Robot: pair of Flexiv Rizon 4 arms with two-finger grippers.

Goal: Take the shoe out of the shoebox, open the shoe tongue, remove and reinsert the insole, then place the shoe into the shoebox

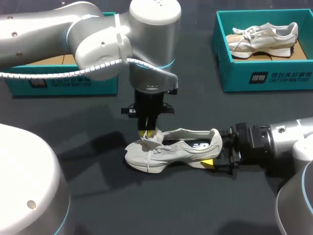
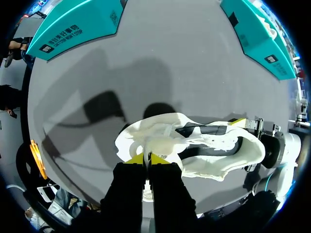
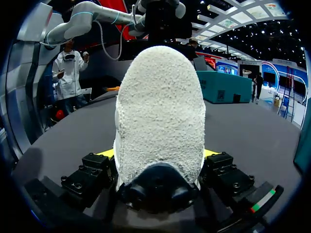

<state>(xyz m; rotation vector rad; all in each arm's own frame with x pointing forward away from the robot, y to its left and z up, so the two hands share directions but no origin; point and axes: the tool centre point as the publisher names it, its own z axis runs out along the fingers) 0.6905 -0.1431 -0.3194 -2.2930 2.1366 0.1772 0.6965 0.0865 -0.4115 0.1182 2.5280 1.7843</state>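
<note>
A pale grey-white shoe (image 1: 181, 152) lies on its sole on the dark table, toe to the left, with its dark insole (image 2: 204, 130) showing inside. My left gripper (image 1: 146, 133) comes straight down over the laces and is shut on the shoe tongue (image 2: 151, 144), which stands pulled up between its yellow tips (image 2: 147, 158). My right gripper (image 1: 218, 149) reaches in low from the right. Its fingers stand wide on either side of the shoe's heel (image 3: 160, 107) and press against it.
A teal shoebox (image 1: 244, 73) at the back right holds a second shoe (image 1: 264, 39). Another teal box (image 1: 63, 83) sits at the back left, partly hidden by my left arm. Bare table lies in front of the shoe.
</note>
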